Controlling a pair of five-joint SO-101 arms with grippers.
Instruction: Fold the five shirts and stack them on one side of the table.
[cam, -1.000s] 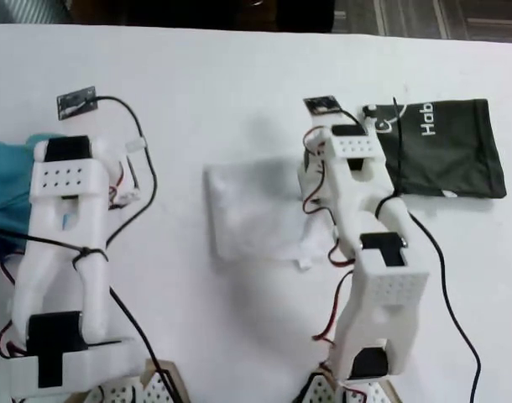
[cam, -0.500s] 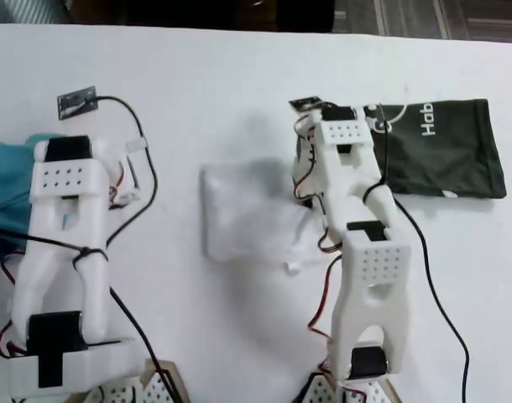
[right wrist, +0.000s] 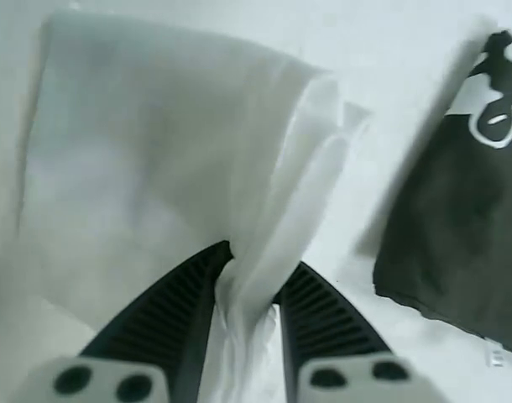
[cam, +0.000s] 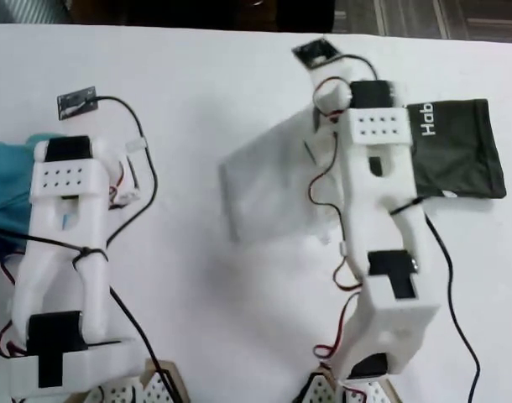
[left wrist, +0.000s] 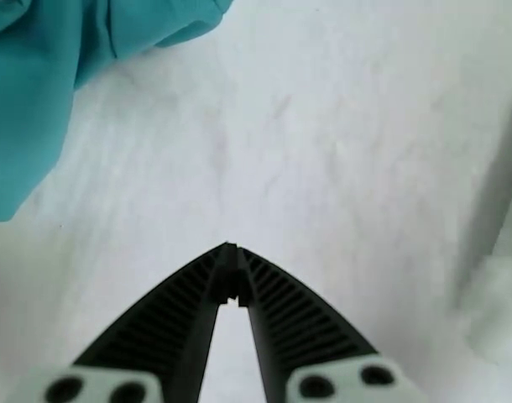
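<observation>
So in the last second the right arm swung away from its base and over toward the dark shirt (cam: 457, 151), and it dragged the white shirt (cam: 269, 193) along with it, so the cloth ended up skewed at an angle in the middle of the table (cam: 197, 75). The right gripper (right wrist: 254, 267) was clamped on a bunched-up edge of that white shirt, with the folds squeezed between the two black jaws and lifted off the table a bit. The dark shirt lay folded flat on the right side, close to the pinched edge but with a strip of bare table between them. The left arm hadn't budged. The left gripper (left wrist: 231, 256) was pinched fully closed on nothing, tips touching, above bare table, with the teal shirt (left wrist: 38, 75) crumpled nearby at the left edge.
</observation>
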